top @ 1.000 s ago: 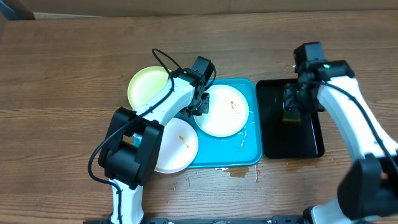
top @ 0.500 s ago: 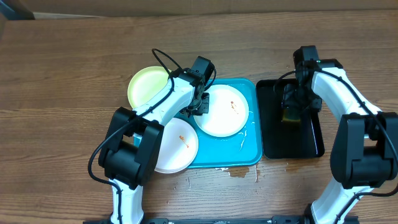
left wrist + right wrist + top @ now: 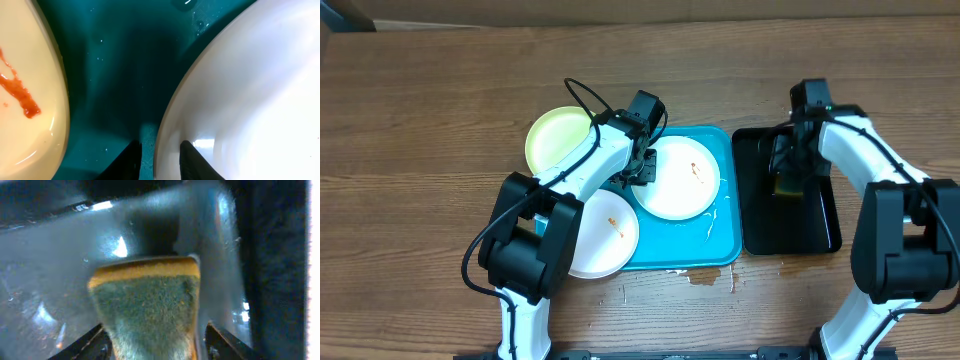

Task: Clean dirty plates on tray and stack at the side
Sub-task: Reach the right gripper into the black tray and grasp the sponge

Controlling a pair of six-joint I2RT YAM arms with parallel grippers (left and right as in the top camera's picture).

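The turquoise tray lies mid-table. A white plate with a small orange smear sits on it. My left gripper is partly open around this plate's left rim; in the left wrist view one finger is inside the plate and one outside over the tray. A second white plate with an orange smear overlaps the tray's left edge and also shows in the left wrist view. A pale yellow-green plate lies behind it. My right gripper is open, its jaws either side of a sponge.
A narrow black tray stands right of the turquoise tray and holds the yellow-and-green sponge. Its floor looks wet. Water drops lie on the turquoise tray's right side and on the wooden table just in front of it.
My right arm has swung its elbow in and the gripper has shifted slightly left over the sponge. The left arm and the plates have not moved.
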